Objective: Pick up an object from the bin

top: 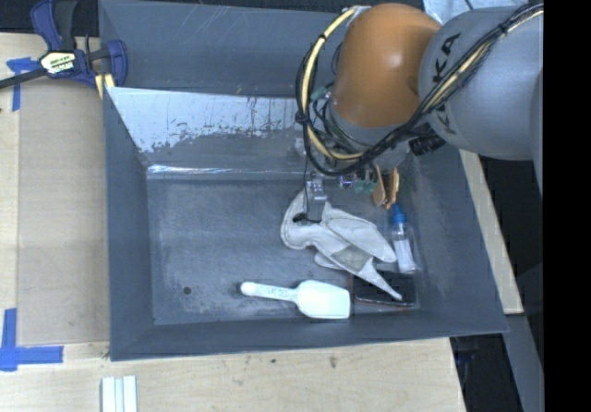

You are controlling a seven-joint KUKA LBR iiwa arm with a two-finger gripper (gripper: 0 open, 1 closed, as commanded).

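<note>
Since the crumpled off-white cloth point(346, 239), at 3 o'clock in the grey metal bin point(212, 225), looks soft & light, I'd pinch a raised fold at its 10 o'clock edge, under the gripper point(315, 207) (spread or pressed: can't tell).

The grey bin point(212, 216) holds a cloth point(349, 236), white scoop point(309, 298), tube point(403, 242).

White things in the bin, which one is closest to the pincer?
The crumpled cloth, right at the pincer; the plastic scoop lies apart, toward the front wall.
</note>
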